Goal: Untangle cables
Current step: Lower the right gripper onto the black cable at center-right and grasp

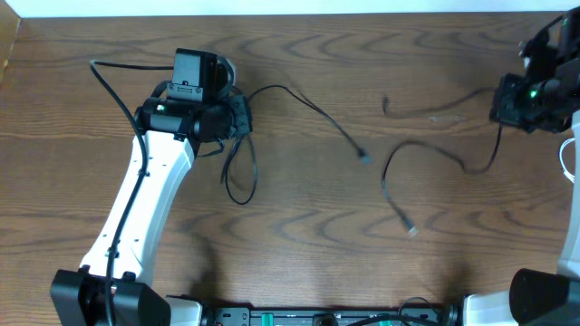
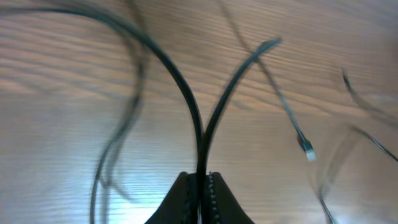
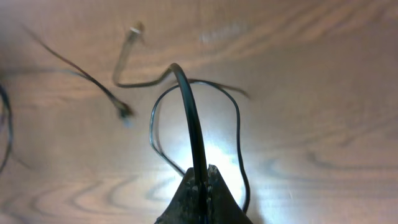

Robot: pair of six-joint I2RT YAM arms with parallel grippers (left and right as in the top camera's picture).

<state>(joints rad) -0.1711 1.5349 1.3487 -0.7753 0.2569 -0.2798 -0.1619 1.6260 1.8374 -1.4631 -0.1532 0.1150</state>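
Separation of the cables is the step in hand, and it looks well advanced: each arm grips one cord, and the two cords lie apart on the table (image 1: 299,272) without crossing one another. The left gripper (image 2: 202,180) is clenched on a black cable (image 1: 299,100), which is pinched at a fold so that two strands rise from between the shut jaws. A slack loop (image 1: 240,186) hangs just beside the gripper on the arm's base side, and the free run leads well away from the fingertips to a small plug (image 1: 364,156). The right gripper (image 3: 202,177) is clamped on a second black cable (image 1: 426,149), which curves away from the fingertips toward the table centre and ends in a second plug (image 1: 412,231). A thin strand (image 1: 426,115) lies near the right gripper on its far side; whether it is a separate cord cannot be told. The next move calls for drawing each cord outward until the slack loop opens. The two plugs lie near each other and should be kept apart. The left cord can then be laid out straight and released.
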